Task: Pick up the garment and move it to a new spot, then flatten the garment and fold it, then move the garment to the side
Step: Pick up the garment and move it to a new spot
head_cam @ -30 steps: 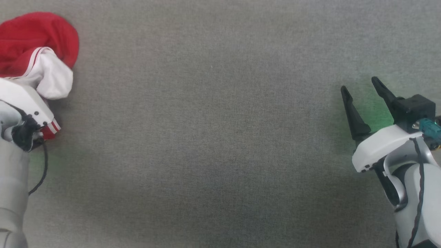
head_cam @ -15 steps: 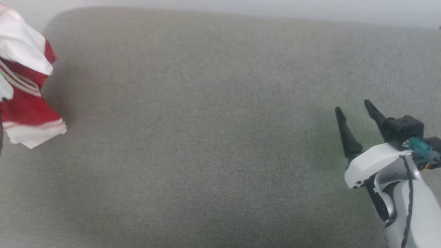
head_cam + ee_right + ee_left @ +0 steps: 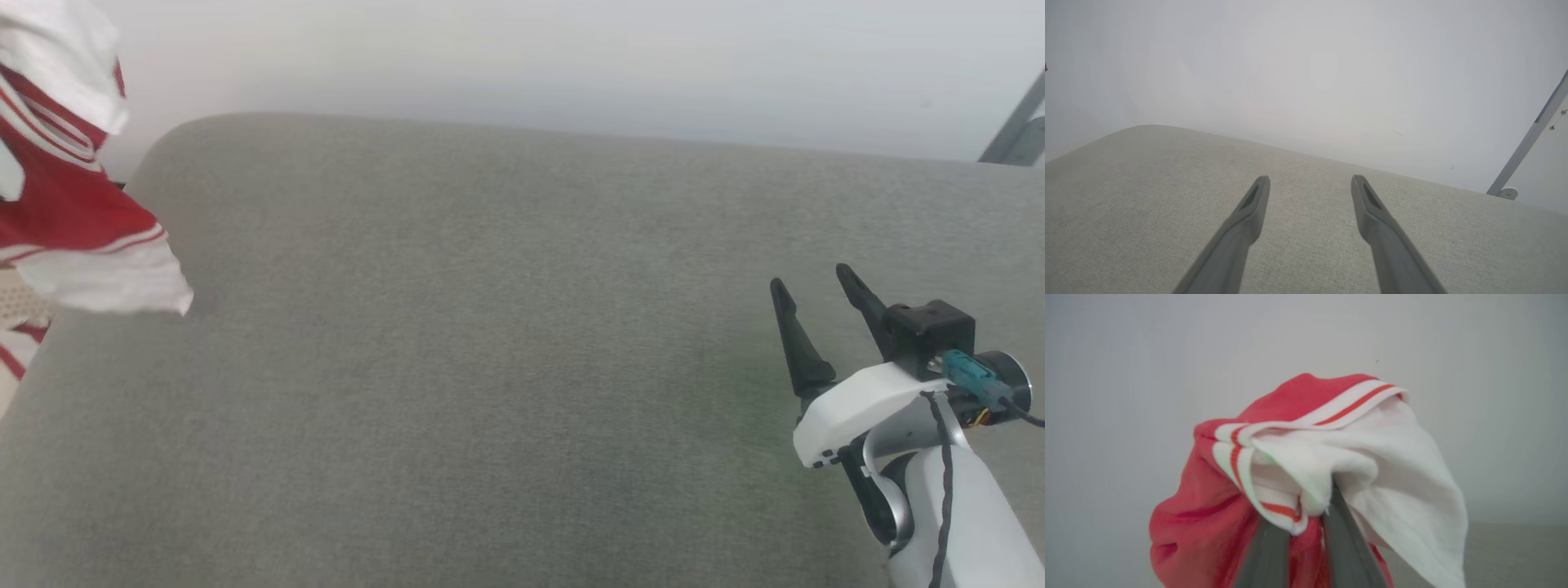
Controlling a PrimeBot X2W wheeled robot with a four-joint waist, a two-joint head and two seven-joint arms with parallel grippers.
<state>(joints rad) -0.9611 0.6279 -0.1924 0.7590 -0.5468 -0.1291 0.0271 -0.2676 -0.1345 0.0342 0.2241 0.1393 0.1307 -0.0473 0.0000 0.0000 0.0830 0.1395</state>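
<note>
The red garment [image 3: 65, 204] with white striped cuffs hangs in the air at the far left of the head view, above the left end of the grey cushion [image 3: 490, 367]. In the left wrist view my left gripper [image 3: 1310, 514] is shut on the garment [image 3: 1310, 457], its fingers pinching a bunch of white cuff and red cloth. My right gripper [image 3: 812, 282] hovers open over the right part of the cushion, nothing between its fingers [image 3: 1249, 200].
A beige perforated basket [image 3: 16, 298] peeks out at the left edge behind the hanging cloth. A pale wall rises beyond the cushion's far edge. A grey metal leg [image 3: 1012, 131] leans at the upper right.
The head camera has tilted up, bringing the cushion's far edge and the wall into view. The garment has been lifted off the cushion by the left gripper and now hangs free.
</note>
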